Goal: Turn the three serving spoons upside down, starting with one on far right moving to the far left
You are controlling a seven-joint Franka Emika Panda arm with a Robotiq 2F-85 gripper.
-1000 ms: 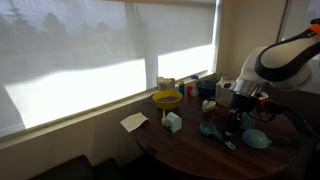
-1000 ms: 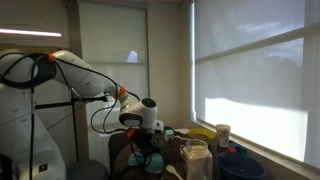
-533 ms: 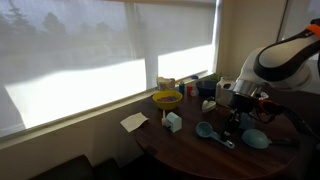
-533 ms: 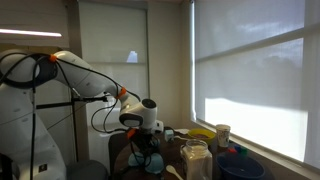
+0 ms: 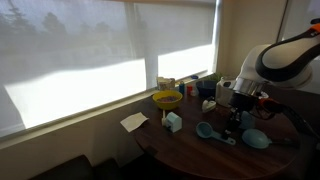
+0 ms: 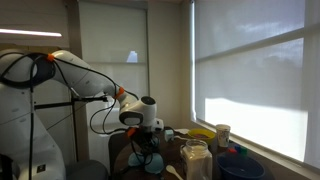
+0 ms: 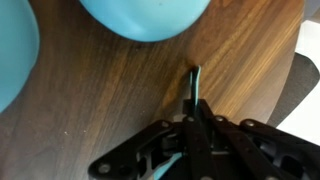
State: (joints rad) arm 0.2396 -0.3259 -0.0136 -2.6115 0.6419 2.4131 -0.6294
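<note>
Your gripper point(image 7: 195, 108) is clamped shut on the held spoon point(image 7: 195, 78) by its thin handle, edge-up at lower centre of the wrist view. Twist too quickly and it could slip and clatter onto the table point(image 7: 120, 95). The second spoon point(image 7: 145, 15) at top centre and the third spoon point(image 7: 12, 50) at upper left crowd you. In an exterior view, the yellow bowl point(image 5: 167, 98) sits well apart.

In an exterior view the desk point(image 5: 185, 155) carries two countable teal serving spoons point(image 5: 207, 129), a third hidden or unclear. Also one yellow bowl point(image 5: 167, 98), one light-blue box point(image 5: 173, 122), one white paper point(image 5: 133, 121)
</note>
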